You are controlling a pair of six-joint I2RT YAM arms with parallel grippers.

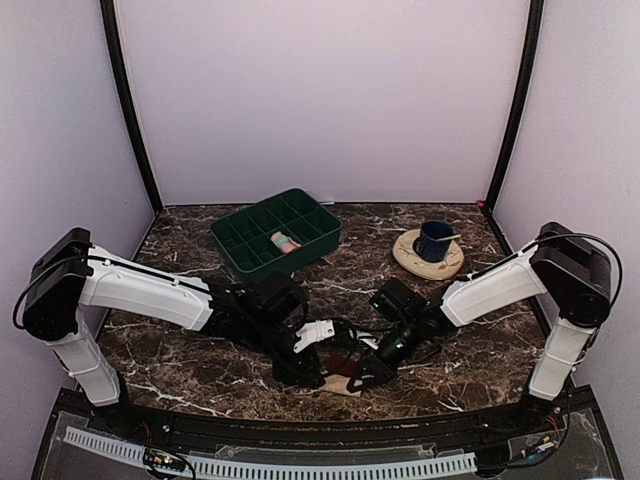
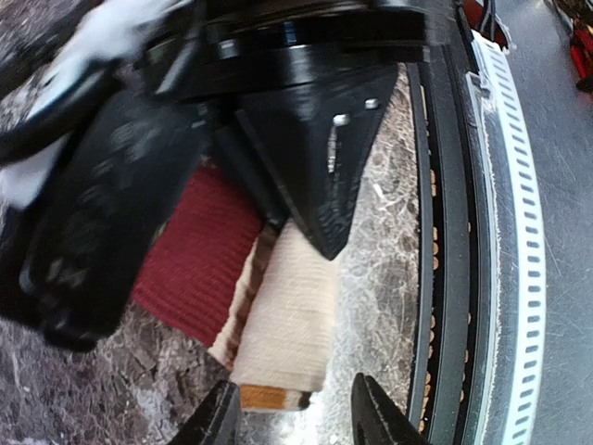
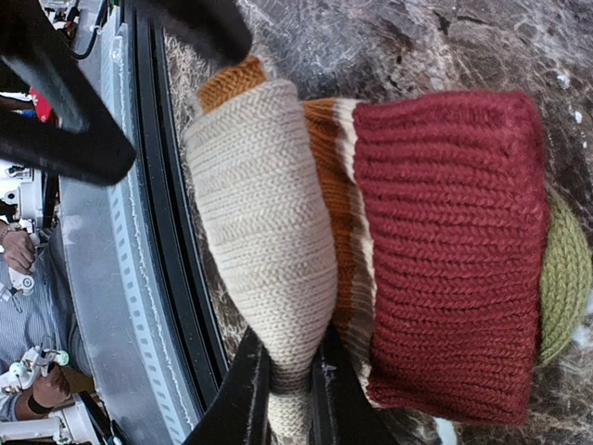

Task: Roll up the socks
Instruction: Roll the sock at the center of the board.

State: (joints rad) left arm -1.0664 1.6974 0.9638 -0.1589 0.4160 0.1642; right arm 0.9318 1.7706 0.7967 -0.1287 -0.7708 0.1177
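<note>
Tan sock (image 3: pixel 269 232) is at the near edge of the tabletop (image 1: pixel 480 360), about centre, with both arms meeting over it. It's partly rolled. The cream roll's long axis runs along the near edge rail (image 2: pixel 445 232). The maroon ribbed part lies flat on the side away from the rail, with an orange stripe between and a bit of green past the maroon.

My right hand (image 3: pixel 289 403) has its fingers pressed together on one end of the cream roll, pinching the fabric. My left hand (image 2: pixel 292 422) is spread at the other end, with a gap beside the sock and no clamp. In the left wrist view the right hand blocks much of the sock.

Well apart on the far side are a green divided tray (image 1: pixel 232 238) and a blue cup (image 1: pixel 435 240) on a plate (image 1: pixel 410 262). The pink sock (image 1: pixel 285 242) sits bundled in one compartment on the tray's near side.
</note>
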